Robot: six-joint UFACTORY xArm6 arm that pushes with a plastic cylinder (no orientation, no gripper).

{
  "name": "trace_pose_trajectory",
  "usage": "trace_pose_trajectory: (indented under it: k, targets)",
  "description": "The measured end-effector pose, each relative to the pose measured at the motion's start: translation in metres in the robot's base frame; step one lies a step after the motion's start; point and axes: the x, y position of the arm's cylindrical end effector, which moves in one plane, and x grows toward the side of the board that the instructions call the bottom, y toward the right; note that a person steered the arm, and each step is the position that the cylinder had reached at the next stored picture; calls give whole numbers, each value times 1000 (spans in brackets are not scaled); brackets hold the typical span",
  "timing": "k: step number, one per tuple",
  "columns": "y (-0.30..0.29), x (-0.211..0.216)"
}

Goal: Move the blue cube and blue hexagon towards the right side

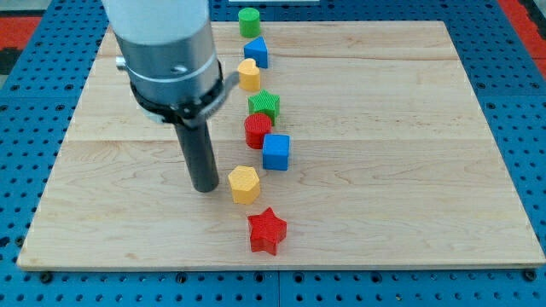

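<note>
- My tip (206,188) rests on the worktop (409,213); there is no claw, only a bare rod.
- The blue cube (275,152) lies right of it and slightly higher, beyond the yellow hexagon (244,184).
- The blue hexagon (256,52) sits near the top edge, well apart.

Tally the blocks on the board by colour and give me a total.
Green: 2, a cylinder and a star-like block
Blue: 2, a hexagon and a cube
Yellow: 2
Red: 2, a cylinder and a star
Total: 8
</note>
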Motion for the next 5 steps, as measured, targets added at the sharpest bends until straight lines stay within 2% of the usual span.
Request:
trace_pose_trajectory:
  k: [3, 4, 5]
  targets:
    - [37, 8]
    - [6, 8]
    - [-30, 64]
